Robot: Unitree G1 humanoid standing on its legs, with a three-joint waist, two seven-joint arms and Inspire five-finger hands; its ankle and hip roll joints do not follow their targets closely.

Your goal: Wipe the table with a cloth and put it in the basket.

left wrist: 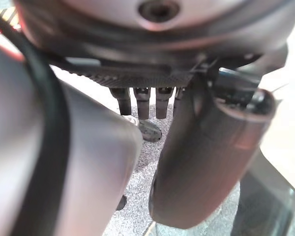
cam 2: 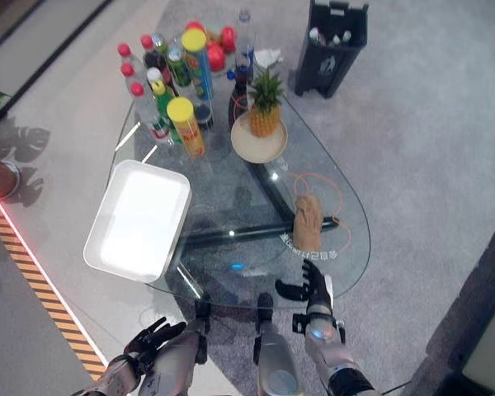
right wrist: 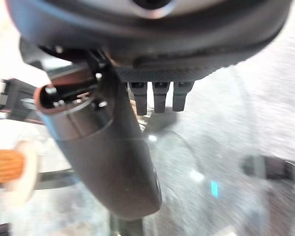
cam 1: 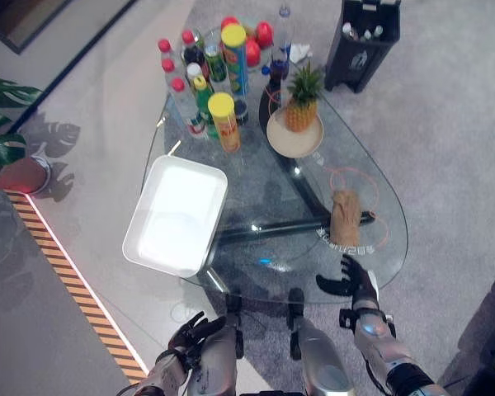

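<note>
Low at the near edge of the glass counter (cam 1: 256, 177), the right hand (cam 1: 352, 283) was held with fingers loosely spread, empty. Just beyond it, the brown cloth (cam 1: 344, 217) lay bunched on the counter. Further left sat the white basket (cam 1: 176, 216). Beside the counter, the left hand (cam 1: 191, 334) hung relaxed, empty.

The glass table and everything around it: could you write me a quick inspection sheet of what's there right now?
Surface: glass table, rounded, see-through.
Job's things: tan cloth bunched on the table's right side, apart from both hands; white basket on the left edge, nothing in it.
Clutter: bottles and cans at the far end; pineapple on a plate.
Hands: right hand open over the near edge; left hand open, low beside the table.
Cables: orange cord looped near the cloth.
Surroundings: black bin on carpet; potted plant; striped floor tape.
</note>
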